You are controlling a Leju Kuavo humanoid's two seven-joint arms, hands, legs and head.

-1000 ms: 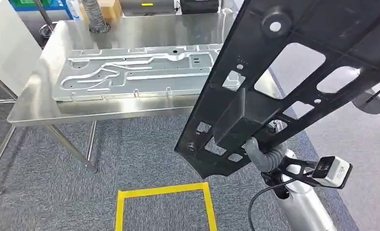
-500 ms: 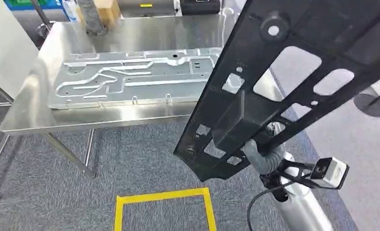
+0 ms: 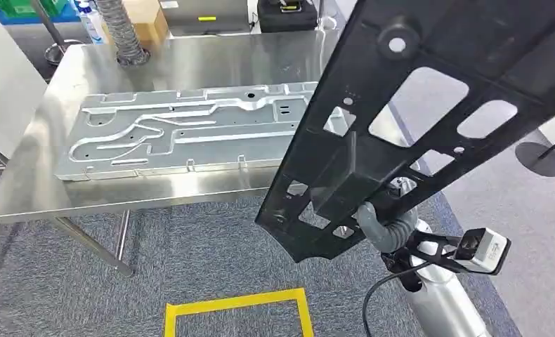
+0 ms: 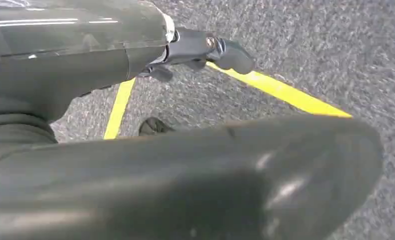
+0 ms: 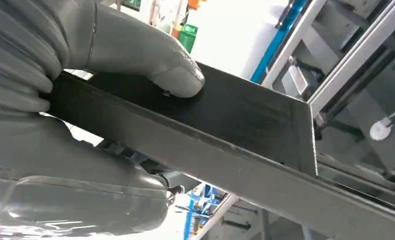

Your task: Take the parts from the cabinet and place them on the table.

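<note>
Bright even overhead light, soft glare on the steel table (image 3: 190, 56), left wrist view blurred close up

We observe a square outline of yellow tape (image 3: 236, 305) on the grey carpet (image 3: 190, 246) in the head view, in front of the table legs (a stretch of the same tape (image 4: 280, 92) crosses the carpet in the left wrist view). On the table near its far edge we see a ribbed grey hose (image 3: 120, 31), and behind the edge a cardboard box (image 3: 147, 21) just beside the hose, a spray bottle (image 3: 90, 21), a green bin (image 3: 22, 8) and a black case (image 3: 289, 15). At the right, a round dark base (image 3: 539, 158) rests on the pale floor.
</note>
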